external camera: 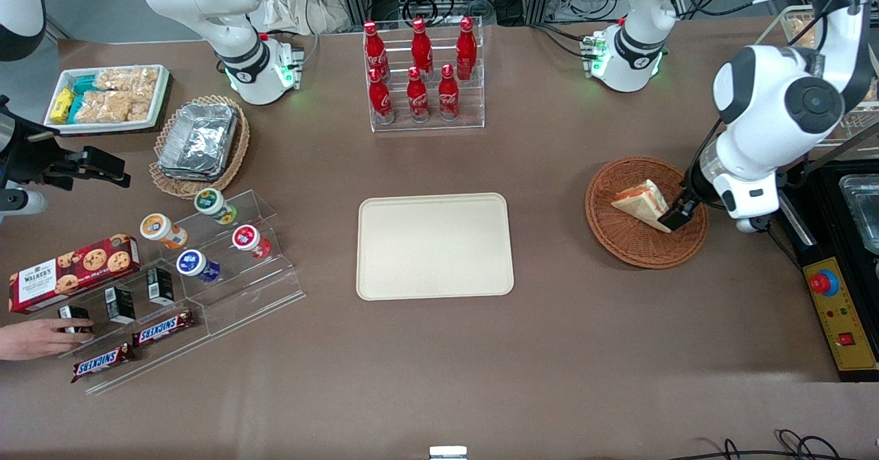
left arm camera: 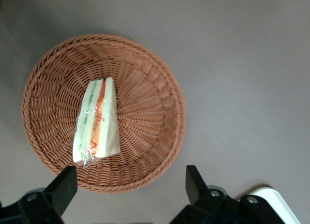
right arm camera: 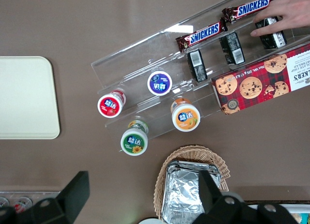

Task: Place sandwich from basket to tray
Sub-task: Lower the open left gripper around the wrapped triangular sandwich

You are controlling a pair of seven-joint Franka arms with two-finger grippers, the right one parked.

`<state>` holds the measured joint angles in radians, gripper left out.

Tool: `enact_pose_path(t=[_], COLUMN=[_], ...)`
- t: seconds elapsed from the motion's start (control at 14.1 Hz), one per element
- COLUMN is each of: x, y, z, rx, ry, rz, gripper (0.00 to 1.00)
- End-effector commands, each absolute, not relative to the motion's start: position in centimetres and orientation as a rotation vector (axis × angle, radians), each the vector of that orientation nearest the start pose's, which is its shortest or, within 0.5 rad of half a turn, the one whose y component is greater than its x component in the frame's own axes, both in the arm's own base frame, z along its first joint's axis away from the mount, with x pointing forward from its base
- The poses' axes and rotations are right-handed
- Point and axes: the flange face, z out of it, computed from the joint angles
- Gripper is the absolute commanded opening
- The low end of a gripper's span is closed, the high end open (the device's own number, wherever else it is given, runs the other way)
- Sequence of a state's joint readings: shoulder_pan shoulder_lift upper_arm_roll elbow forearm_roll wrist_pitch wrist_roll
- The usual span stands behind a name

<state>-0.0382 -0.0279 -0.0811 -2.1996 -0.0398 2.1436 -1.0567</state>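
Nothing delivered yet: sandwich (left arm camera: pixel 96 119) lying wrapped in the basket (external camera: pixel 618 240), toward the working arm's end of the bench (external camera: pixel 549 350). Pincer (left arm camera: pixel 131 187) hanging spread and empty well above the basket's rim, not touching the sandwich. Left to do: descend, grip, lift, carry to the bare tray (external camera: pixel 434 246) mid-bench, release.

Reddish-brown woven basket (left arm camera: pixel 145 88); beige tray (external camera: pixel 435 246); black claw (left arm camera: pixel 128 187).

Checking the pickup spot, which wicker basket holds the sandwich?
The reddish-brown basket under the pincer; it holds the sandwich. The tan basket holds foil containers.
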Motion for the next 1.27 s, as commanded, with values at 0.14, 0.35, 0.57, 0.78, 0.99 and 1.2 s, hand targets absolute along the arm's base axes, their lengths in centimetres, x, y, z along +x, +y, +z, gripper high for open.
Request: enact_pose_path(t=[0.14, 0.35, 0.57, 0.78, 0.99, 1.2], x=[49.1, 47.6, 46.1, 45.1, 44.7, 44.3], y=[-5.9, -5.5, -5.3, -4.9, -4.8, -4.6], z=[35.4, 32.1, 29.3, 28.1, 27.3, 25.0], rx=[-2.775, -2.779, -2.78, -2.765, -2.763, -2.773], ry=[-1.509, -1.523, -1.528, -1.527, -1.529, -1.541], rz=[0.037, 0.007, -0.005, 0.024, 0.027, -0.005], gripper=[1.0, 1.0, 1.0, 1.0, 1.0, 1.0])
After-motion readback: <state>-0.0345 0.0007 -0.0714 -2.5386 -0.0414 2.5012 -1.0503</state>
